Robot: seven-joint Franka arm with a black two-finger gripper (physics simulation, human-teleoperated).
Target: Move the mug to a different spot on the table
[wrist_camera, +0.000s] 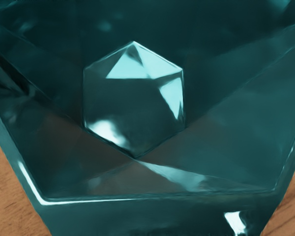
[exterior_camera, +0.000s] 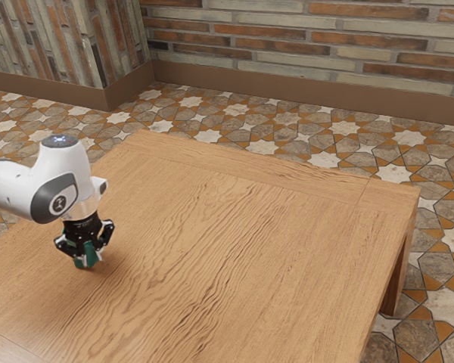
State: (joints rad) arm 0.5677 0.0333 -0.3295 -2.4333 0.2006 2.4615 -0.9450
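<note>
The fingers [exterior_camera: 85, 254] hold the green mug [exterior_camera: 88, 261] tight. It is low over the table [exterior_camera: 234, 242], at the exterior view's left.

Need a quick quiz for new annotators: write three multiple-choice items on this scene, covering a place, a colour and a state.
1. Where is the mug?
A. At the table's far right corner in the exterior view
B. On the floor tiles
C. Toward the exterior view's left of the table, at the pincer

2. What colour is the mug?
A. Red
B. Teal
C. White

3. How is the pincer?
A. Shut on the mug
B. Wide open over bare wood
C. Lying on the floor

Answers:
1. C, the teal shape sits under the arm's hand, over the wood at the left.
2. B, the wrist view looks into its glossy teal inside.
3. A, the black fingers flank the mug from two sides.
</note>
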